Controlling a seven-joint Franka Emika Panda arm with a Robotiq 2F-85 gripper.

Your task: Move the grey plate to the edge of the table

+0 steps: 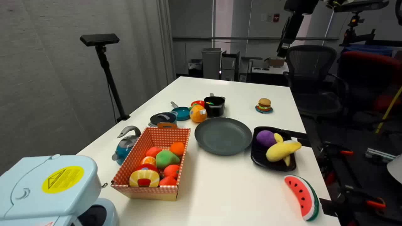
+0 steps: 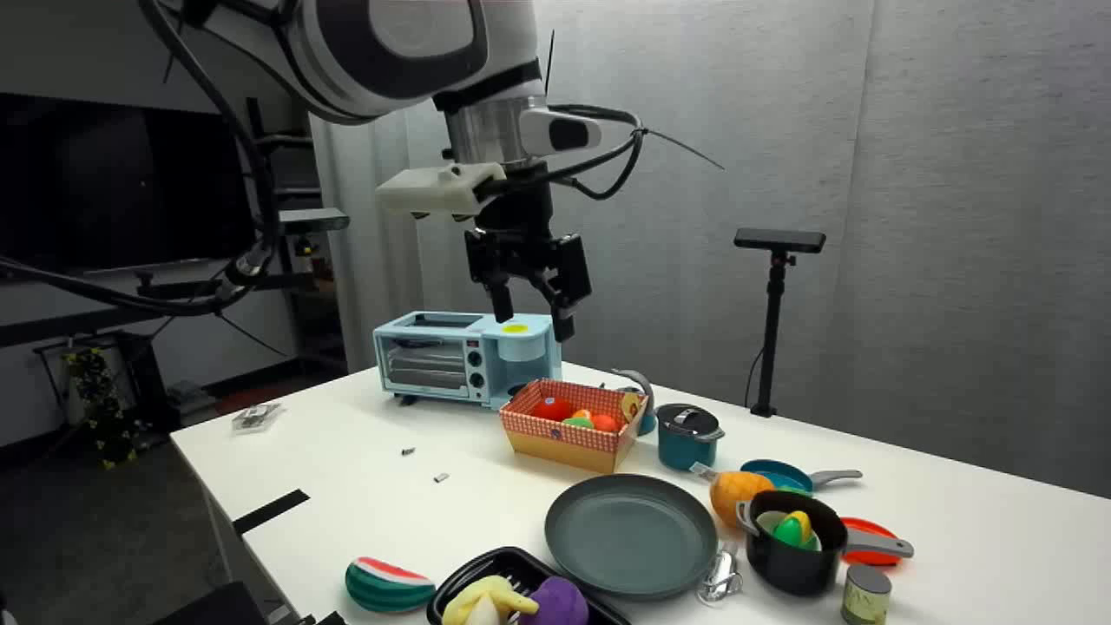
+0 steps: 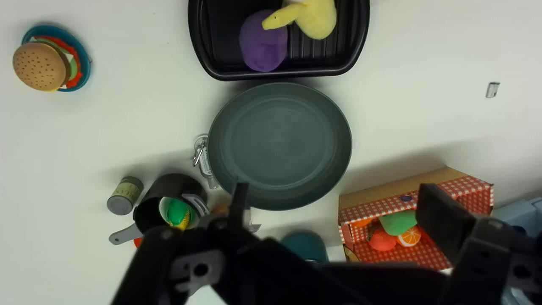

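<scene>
One grey plate (image 2: 632, 534) on one table (image 2: 373, 521), one pincer (image 2: 532, 314) with jaws wide apart.

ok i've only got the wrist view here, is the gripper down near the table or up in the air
Observer: Up in the air; in an exterior view the gripper hangs well above the white table.
Operator: ok and does anything lie along the table edge near the black ridged tray
Observer: Yes, both exterior views show a toy watermelon slice lying beside that tray, close to the edge.
Operator: and what's by the red-checked fruit basket, on the side away from the grey plate
Observer: A teal kettle with a grey handle stands there; I can't tell whether it touches the basket.
</scene>
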